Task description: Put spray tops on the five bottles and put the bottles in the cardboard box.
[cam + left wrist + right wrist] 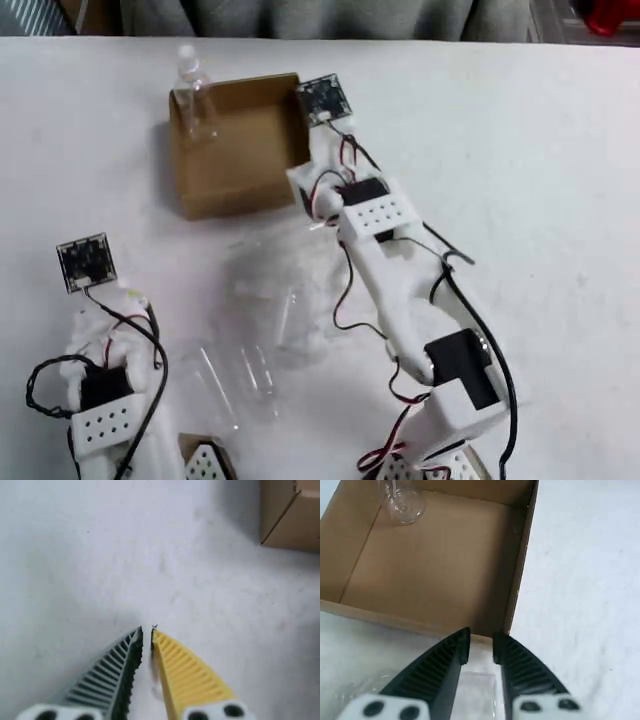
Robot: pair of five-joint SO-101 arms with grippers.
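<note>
The cardboard box (240, 200) stands open at the back of the table. A clear bottle (192, 95) with a spray top stands upright in its far left corner, its base (402, 502) visible in the right wrist view. My right gripper (480, 650) hangs just before the box's near wall (420, 622), by its right corner. Its black fingers are slightly open and hold nothing. Several clear bottles (265, 330) lie on the table between the arms. My left gripper (147, 630) is shut on nothing, low over bare table at the front left.
The right arm (410, 290) stretches from the front edge to the box. The left arm (100, 400) stays folded at the front left. The box's corner (292, 515) lies well ahead of the left gripper. White tabletop spreads to the right.
</note>
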